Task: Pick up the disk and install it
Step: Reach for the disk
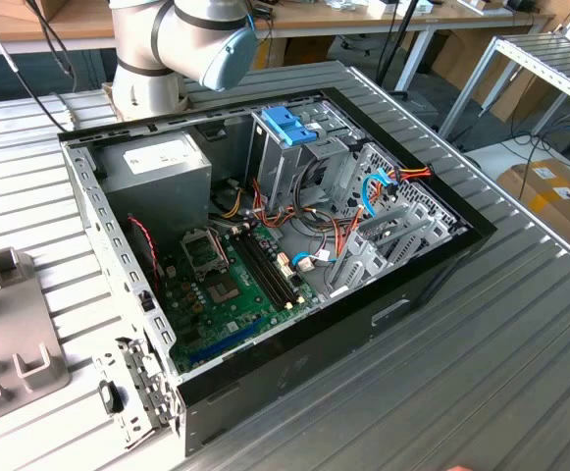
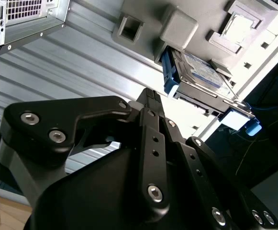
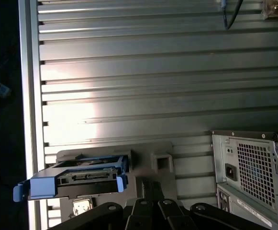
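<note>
The disk [image 2: 198, 72] is a flat silver-grey drive with blue side rails and a pale label. It rests in a grey fixture block [image 2: 177, 26] on the ribbed metal table. In the first wrist view the disk [image 3: 81, 179] shows its connector edge, with blue rail ends sticking out of the fixture [image 3: 150, 160]. My gripper [image 2: 148, 96] hangs above the table a short way from the disk and does not touch it. Its black fingers are shut together with nothing between them, as the gripper [image 3: 151, 186] also shows in the first wrist view.
An open computer case [image 1: 265, 245] lies on the table [image 1: 520, 373], with a metal drive cage topped in blue plastic [image 1: 289, 128] and a grey power supply [image 1: 157, 162]. The case's rear corner [image 3: 251, 167] stands close to the fixture [image 1: 10, 334]. The table edge [image 3: 31, 96] runs just beyond the disk.
</note>
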Robot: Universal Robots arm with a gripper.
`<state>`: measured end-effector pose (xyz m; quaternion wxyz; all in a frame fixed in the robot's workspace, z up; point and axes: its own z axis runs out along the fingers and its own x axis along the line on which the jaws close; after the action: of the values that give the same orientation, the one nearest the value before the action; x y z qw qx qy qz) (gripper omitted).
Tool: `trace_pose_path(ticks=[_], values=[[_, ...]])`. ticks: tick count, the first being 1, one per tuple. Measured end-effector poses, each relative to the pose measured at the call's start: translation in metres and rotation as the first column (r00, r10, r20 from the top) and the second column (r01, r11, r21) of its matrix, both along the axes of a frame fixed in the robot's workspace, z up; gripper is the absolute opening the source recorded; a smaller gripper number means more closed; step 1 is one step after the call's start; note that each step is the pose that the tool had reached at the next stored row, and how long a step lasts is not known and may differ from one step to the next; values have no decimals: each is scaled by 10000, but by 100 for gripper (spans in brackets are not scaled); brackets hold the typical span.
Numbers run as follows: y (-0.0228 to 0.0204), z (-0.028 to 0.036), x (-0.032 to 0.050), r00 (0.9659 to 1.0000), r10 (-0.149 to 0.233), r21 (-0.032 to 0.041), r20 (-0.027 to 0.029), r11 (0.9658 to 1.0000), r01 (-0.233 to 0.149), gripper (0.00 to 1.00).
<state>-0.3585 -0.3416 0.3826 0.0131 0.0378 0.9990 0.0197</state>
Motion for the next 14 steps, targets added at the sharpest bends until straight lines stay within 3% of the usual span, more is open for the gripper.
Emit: trace_pose_path(ticks=[8, 14], values=[[0, 0, -3, 10000, -1, 0, 1, 10000, 1, 11], [2, -1, -53, 10000, -1, 0, 1, 10000, 1, 11]])
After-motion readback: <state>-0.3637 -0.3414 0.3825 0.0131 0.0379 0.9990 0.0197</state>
